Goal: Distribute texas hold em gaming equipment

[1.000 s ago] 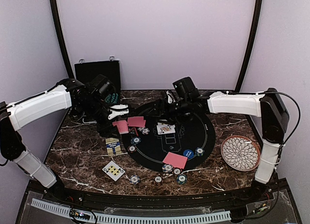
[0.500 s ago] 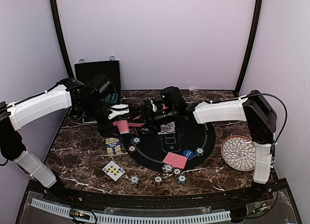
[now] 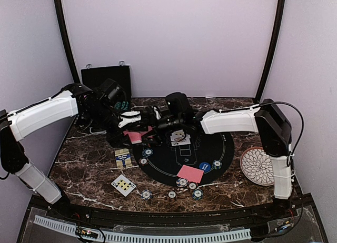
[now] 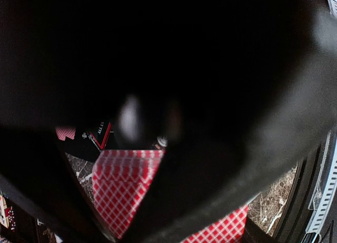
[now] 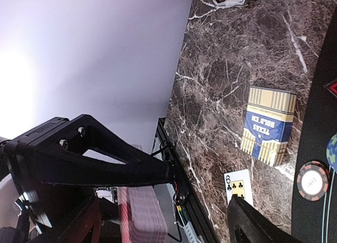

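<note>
My left gripper is shut on a deck of red-checked playing cards held just above the table's left side. The same card back fills the lower part of the left wrist view; a dark blur hides the rest. My right gripper has reached across to the deck and stands open. In the right wrist view the deck's edge sits by the upper of its two black fingers. Striped chips, a blue disc button and a pink-backed card lie on the round black mat.
A Texas Hold'em card box and a face-up six of clubs lie left of the mat. A face-up card lies on the mat. A petal-patterned plate sits at the right; a black case stands at the back left.
My right arm has swung left across the mat to the deck, its jaws opening wider. The left arm and deck have stayed put.
</note>
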`<action>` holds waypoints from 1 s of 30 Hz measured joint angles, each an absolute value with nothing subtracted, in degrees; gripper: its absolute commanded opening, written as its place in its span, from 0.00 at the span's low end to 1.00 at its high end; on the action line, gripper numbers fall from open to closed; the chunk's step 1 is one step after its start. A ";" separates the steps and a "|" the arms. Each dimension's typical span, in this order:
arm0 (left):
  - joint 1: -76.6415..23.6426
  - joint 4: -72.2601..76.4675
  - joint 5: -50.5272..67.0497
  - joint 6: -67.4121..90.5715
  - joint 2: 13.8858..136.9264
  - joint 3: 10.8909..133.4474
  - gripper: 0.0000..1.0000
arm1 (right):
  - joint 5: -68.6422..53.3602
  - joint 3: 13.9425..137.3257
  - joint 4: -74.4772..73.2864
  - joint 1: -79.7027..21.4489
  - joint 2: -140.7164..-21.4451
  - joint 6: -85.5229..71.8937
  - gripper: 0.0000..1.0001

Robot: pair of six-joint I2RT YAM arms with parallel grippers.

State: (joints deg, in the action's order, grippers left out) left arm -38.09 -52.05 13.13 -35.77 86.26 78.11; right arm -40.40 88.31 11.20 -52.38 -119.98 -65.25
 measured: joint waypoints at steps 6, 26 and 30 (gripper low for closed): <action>-38.09 -52.21 13.32 -35.68 86.35 78.85 0.00 | -41.89 91.11 11.64 -53.39 -122.85 -66.00 0.80; -38.09 -52.45 13.26 -35.68 86.46 78.85 0.00 | -43.05 87.20 8.40 -50.72 -119.42 -62.54 0.67; -38.09 -52.47 13.23 -35.66 86.46 78.85 0.00 | -43.03 87.02 6.79 -50.28 -118.63 -61.39 0.60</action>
State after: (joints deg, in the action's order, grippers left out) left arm -38.09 -52.47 13.23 -35.66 86.46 78.85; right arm -43.03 87.02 6.79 -50.28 -118.63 -61.39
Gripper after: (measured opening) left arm 0.679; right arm 0.662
